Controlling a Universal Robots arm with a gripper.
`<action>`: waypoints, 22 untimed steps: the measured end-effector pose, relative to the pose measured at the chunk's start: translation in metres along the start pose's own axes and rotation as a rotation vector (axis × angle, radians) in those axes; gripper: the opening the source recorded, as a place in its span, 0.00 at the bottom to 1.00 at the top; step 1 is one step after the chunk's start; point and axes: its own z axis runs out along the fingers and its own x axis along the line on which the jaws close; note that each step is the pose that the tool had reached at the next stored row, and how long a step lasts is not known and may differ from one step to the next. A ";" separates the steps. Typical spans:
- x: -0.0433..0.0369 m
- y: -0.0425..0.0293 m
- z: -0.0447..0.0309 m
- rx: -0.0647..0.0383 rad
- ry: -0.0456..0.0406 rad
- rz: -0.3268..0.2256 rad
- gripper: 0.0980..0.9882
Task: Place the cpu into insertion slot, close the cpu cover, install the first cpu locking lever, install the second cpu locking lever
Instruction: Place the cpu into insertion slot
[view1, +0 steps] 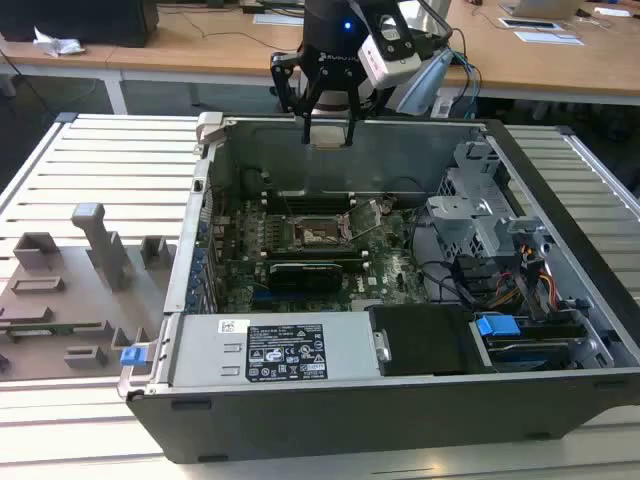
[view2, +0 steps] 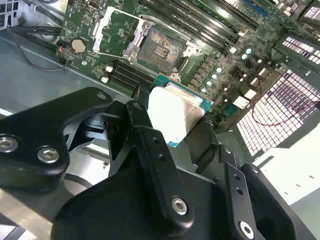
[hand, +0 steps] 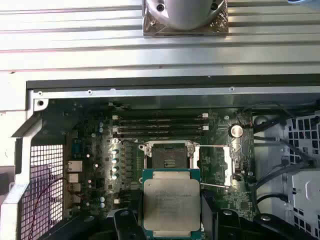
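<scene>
1. The gripper (view1: 328, 128) hangs above the far wall of the open computer case (view1: 420, 150). The case lies on its side in the middle of the slatted bench (view1: 100, 150).
2. The jaws are clenched on the cpu (view1: 328, 136), gripping 2 opposite edges. In both wrist views the cpu (hand: 171, 202) (view2: 177, 117) sits flat between the black fingers (hand: 125, 222), silvery top showing. It is in the air, well apart from the board below.
3. The insertion slot (hand: 168, 157) (view2: 162, 47) on the green motherboard (hand: 100, 165) holds no chip; its brownish pin field is exposed.
4. The cpu cover (hand: 230, 167) (view2: 101, 27) is swung open and lies beside the slot, toward the coin cell (hand: 236, 131).
5. Case contents:
   - long black memory slots (hand: 160, 125), just beside the insertion slot
   - a long black card (view1: 305, 272)
   - the power-supply box (view1: 280, 350) along the near wall
   - a grey drive cage (view1: 470, 215) with cables, at the exterior view's right
6. A grey fixture plate (view1: 60, 290) with upright holders lies at the bench edge on the exterior view's left.
</scene>
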 end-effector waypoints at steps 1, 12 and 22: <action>0.0000 -0.0001 0.0008 0.000 -0.0001 0.000 0.50; -0.0001 -0.0007 0.0072 0.001 -0.0001 0.000 0.50; -0.0004 -0.0018 0.0205 0.001 -0.0001 0.000 0.50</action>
